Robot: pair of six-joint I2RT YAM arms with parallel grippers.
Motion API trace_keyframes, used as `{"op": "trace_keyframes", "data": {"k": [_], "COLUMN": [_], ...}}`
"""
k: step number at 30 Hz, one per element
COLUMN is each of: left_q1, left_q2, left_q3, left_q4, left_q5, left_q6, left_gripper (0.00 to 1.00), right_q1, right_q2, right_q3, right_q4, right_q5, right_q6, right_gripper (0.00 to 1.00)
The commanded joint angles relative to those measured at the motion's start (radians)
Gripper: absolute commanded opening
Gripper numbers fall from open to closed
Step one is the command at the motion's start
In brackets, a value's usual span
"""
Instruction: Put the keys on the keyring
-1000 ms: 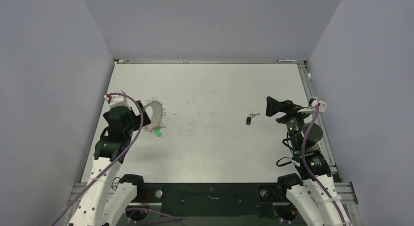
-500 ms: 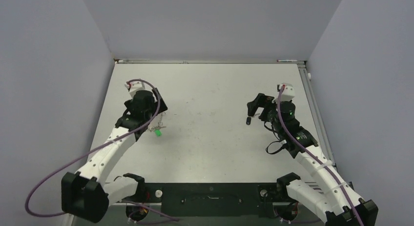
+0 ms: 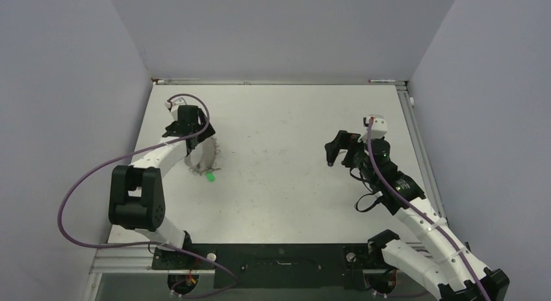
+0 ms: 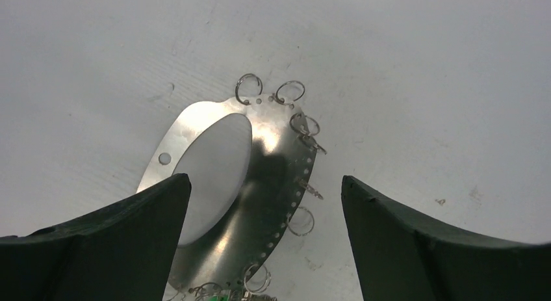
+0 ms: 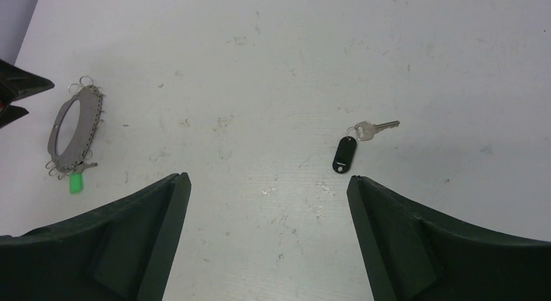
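The keyring (image 4: 276,161) is a flat silver oval band with small split rings along its edge and a green tag (image 5: 75,183). It lies on the table at the left (image 3: 206,155). My left gripper (image 4: 265,184) hovers over it, open, its black fingers (image 4: 130,236) standing either side of the band without touching it. The key (image 5: 354,142), a silver one with a black plastic tag, lies flat just ahead of my right gripper (image 5: 268,177), which is open and empty. From above, the right gripper (image 3: 333,151) covers the key.
Grey walls close the white table (image 3: 279,132) in at the left, back and right. The far edge carries a thin rail (image 3: 273,82). A purple cable (image 3: 84,190) loops off the left arm. The left gripper's finger (image 5: 16,86) shows at the right wrist view's left edge.
The left arm has reached forward. The left gripper swung down over the keyring; the right gripper moved left and now sits over the key. Both stay open.
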Motion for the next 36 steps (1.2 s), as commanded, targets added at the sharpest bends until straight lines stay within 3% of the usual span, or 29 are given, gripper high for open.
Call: {"op": "trace_keyframes", "data": {"k": [1,5,10,14,21,36], "left_q1": [0.008,0.011,0.005,-0.034,-0.056,-0.349], "left_q2": [0.074,0.131,0.187,0.226,0.270,0.195], "left_q3": [0.095,0.117,0.133,0.118,0.034,-0.077], "left_q4": [0.038,0.074,0.079,0.077,0.136,0.157], "left_q5": [-0.013,-0.005,0.051,0.031,0.168,0.205], "left_q6": [-0.007,0.004,-0.017,-0.017,-0.082,-0.212], "left_gripper": [0.82,0.79,0.68,0.70,0.72,0.72], "right_q1": [0.029,0.058,0.082,0.095,0.103,0.105], "right_q2": [0.016,0.002,-0.024,-0.043,-0.059,-0.101], "right_q3": [0.050,0.067,0.085,0.100,0.133,0.142], "right_q4": [-0.025,-0.050,-0.083,-0.095,-0.120,-0.144], "right_q5": [-0.018,-0.021,-0.012,-0.013,-0.017,0.002], "right_q6": [0.003,0.011,0.022,0.032,0.039,0.049], "right_gripper": [0.98,0.98,0.98,0.98,0.98,0.98]}}
